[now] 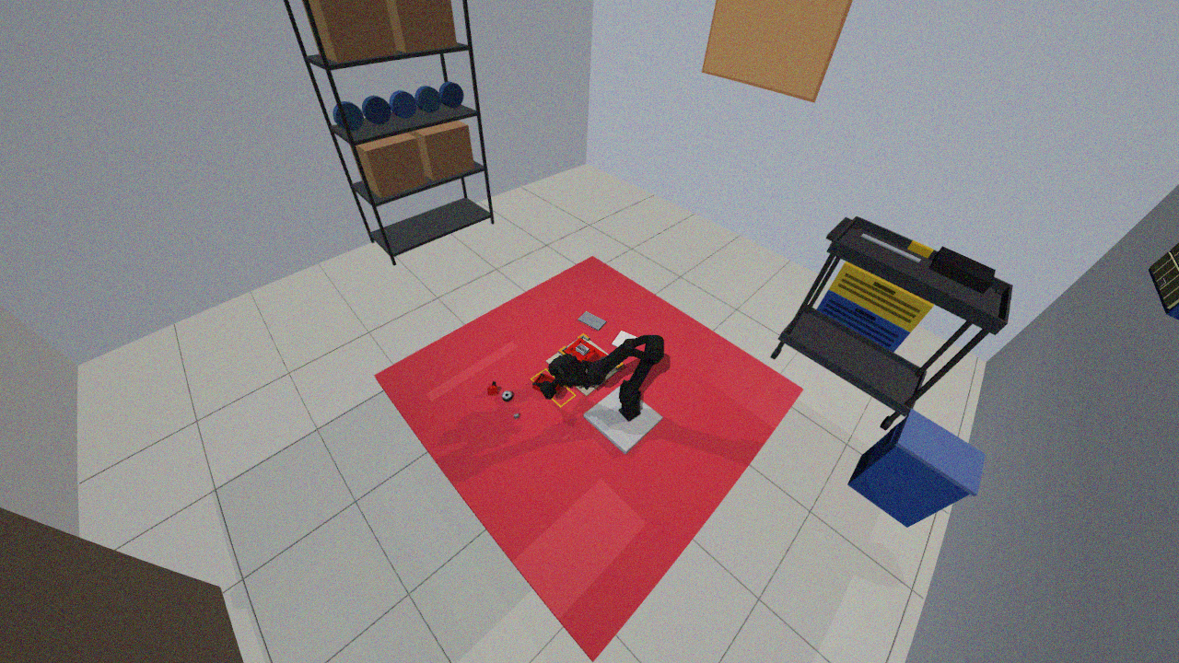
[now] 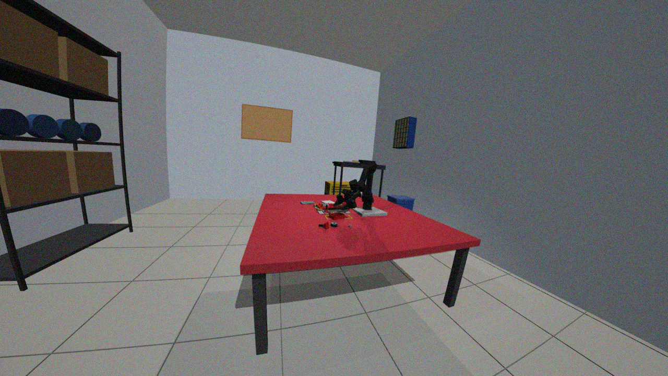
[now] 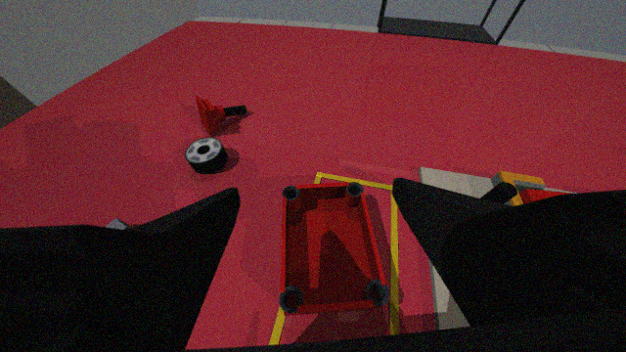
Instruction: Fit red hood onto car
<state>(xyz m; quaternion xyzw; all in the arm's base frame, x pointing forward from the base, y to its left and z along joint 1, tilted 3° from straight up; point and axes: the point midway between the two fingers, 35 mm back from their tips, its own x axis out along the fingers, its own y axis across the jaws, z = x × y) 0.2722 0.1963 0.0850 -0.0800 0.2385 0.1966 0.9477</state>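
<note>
The red hood (image 3: 342, 202) (image 2: 337, 215) lies on the table at the yellow outline (image 3: 394, 244), its hollow side seemingly up, with dark rings at its four corners. My gripper (image 3: 316, 190) is open and empty, above the hood, one black finger to each side of it in the wrist view. The red chassis (image 1: 578, 354) sits in the jig beyond the hood, partly hidden by the arm; in the wrist view only a red strip of it (image 3: 543, 197) shows behind the right finger. The engine and pegs are too small or hidden to make out well.
A black wheel (image 3: 205, 154) (image 1: 507, 395) (image 2: 334, 224) and a red part with a black stub (image 3: 210, 114) (image 1: 492, 389) lie left of the hood. A small grey piece (image 1: 517, 415) lies near them. A grey plate (image 1: 590, 319) (image 2: 307, 202) lies beyond the jig.
</note>
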